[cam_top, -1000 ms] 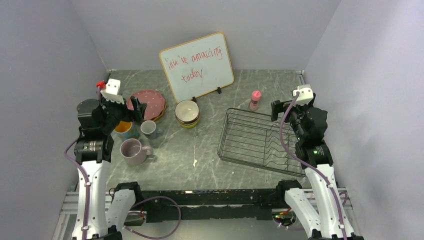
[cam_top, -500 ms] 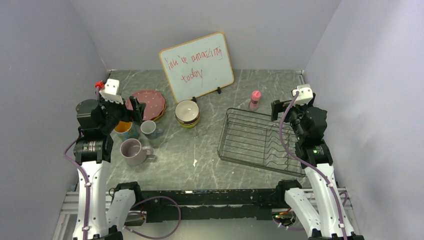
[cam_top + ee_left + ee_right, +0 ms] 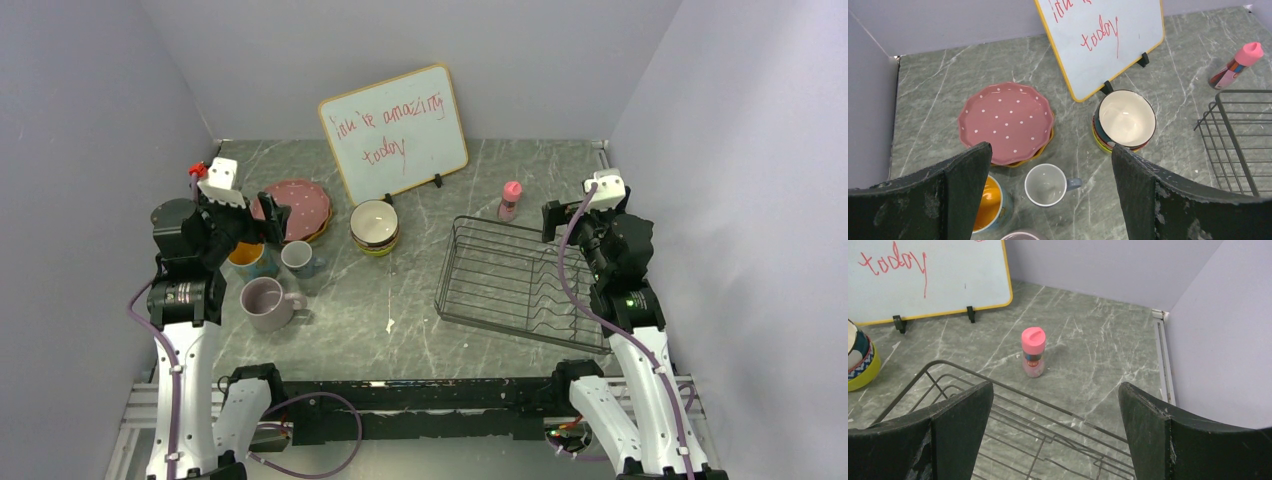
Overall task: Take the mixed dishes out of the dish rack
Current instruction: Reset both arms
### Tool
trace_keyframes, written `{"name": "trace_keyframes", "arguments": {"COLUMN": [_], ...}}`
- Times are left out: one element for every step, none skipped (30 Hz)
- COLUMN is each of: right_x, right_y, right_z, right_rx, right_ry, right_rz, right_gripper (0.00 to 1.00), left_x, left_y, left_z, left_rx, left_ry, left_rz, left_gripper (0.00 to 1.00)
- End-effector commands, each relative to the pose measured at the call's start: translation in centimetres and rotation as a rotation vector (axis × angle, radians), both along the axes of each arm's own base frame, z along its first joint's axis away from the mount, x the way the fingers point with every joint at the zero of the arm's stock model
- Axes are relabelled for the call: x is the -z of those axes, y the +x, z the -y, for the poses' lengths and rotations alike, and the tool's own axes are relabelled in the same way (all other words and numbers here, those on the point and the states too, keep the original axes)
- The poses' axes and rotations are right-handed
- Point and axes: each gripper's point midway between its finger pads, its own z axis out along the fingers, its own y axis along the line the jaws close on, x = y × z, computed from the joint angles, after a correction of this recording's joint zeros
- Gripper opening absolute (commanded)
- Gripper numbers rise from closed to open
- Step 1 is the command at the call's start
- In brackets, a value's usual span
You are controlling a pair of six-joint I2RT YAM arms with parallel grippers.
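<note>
The dish rack sits bare; the lilac mug looks slippery, breakable, best pinched at its rim; left claw and right claw gape empty

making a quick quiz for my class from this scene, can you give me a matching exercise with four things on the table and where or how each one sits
Things:
1. pink dotted plate
2. lilac mug
3. small pink bottle
4. dish rack

Places or states:
A. empty, on the right side
B. stacked on the orange plate
C. capped, standing just beyond the rack's far edge
D. at the near left, handle pointing right

Pairs: 1-B, 2-D, 3-C, 4-A
</note>
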Motion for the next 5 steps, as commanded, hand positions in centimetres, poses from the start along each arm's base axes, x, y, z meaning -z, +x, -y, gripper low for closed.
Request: {"name": "trace_keyframes", "arguments": {"right_x": [-1.11,-1.10,-1.08,-1.11,-1.17], "right_y": [0.32,0.34,0.33,0.30,0.29], "right_z": [0.28,0.31,0.31,0.31,0.28], "right_rx": [0.013,0.015,0.015,0.015,0.013], "right_ry": [-0.008,-0.008,-0.008,-0.009,-0.009], "right_rz": [0.048,0.047,0.046,0.046,0.045], "right_gripper": [0.99,0.99,0.99,0.99,0.99], "left_x": [-1.36,-1.28,-1.30,-1.31,-1.35], "left_y": [-0.23,-0.20,-0.21,-0.21,-0.22], "left_z": [0.19,0.23,0.23,0.25,0.27], "left_rx": [0.014,0.016,0.016,0.017,0.018], "left_ry": [0.000,-0.001,-0.001,-0.001,-0.001], "left_rz": [0.037,0.034,0.034,0.034,0.035], "left_gripper": [0.94,0.94,0.94,0.94,0.94]}}
